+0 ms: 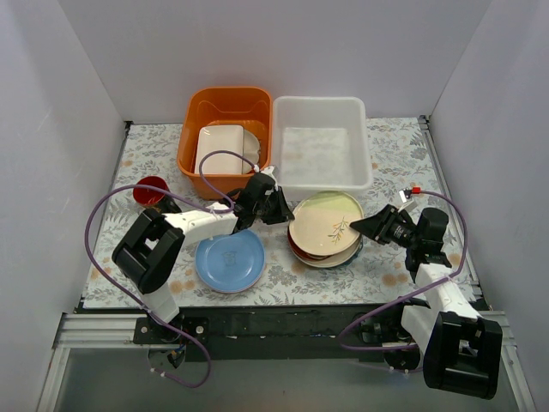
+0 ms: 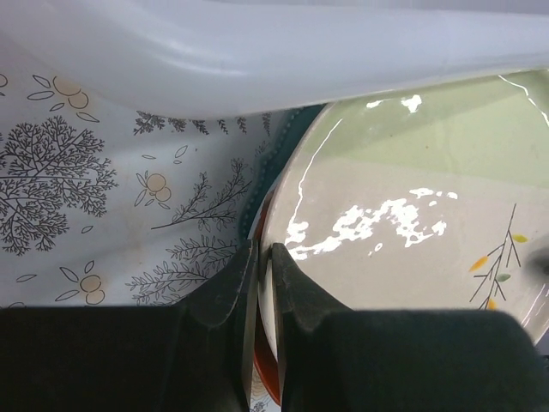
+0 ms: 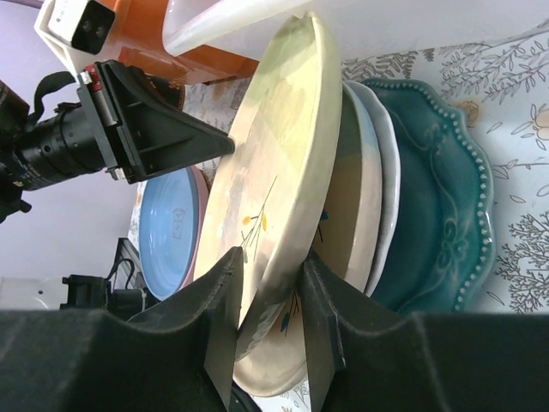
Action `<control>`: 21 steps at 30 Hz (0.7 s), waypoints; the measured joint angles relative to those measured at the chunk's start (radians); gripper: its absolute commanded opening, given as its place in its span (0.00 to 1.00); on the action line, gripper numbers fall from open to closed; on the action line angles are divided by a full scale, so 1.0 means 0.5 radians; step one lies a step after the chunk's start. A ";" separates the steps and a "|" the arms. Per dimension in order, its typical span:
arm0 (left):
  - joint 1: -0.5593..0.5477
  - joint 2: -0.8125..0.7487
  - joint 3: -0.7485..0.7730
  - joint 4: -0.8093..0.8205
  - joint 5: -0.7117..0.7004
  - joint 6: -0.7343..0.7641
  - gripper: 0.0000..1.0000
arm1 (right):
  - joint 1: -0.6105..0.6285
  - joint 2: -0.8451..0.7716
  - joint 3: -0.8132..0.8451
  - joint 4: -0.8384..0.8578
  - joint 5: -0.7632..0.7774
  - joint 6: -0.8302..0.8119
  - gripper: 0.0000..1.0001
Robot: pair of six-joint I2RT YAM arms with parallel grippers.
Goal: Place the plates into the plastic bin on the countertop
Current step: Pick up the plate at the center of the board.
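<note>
A stack of plates lies on the floral countertop (image 1: 403,154), in front of the white plastic bin (image 1: 364,146). The top plate is cream with a leaf sprig (image 1: 326,221) and is tilted up off the stack (image 3: 274,146). My left gripper (image 1: 281,209) is shut on its left rim (image 2: 264,249). My right gripper (image 1: 358,227) is closing on the opposite rim, one finger on the face and one beneath (image 3: 272,257). Under it lie another cream plate (image 3: 347,223), a red-brown plate (image 2: 267,378) and a teal scalloped plate (image 3: 437,215). A light blue plate (image 1: 229,259) rests on a pink one to the left.
An orange tub (image 1: 193,129) stands left of the bin and touches it, with a cream rectangular dish (image 1: 220,148) inside. A red cup (image 1: 150,190) sits near the left arm. The bin's wall (image 2: 257,60) is close above the left gripper.
</note>
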 measured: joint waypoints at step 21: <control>-0.110 -0.041 -0.002 -0.010 0.027 0.014 0.60 | -0.012 -0.060 0.219 -0.809 0.108 -0.292 0.01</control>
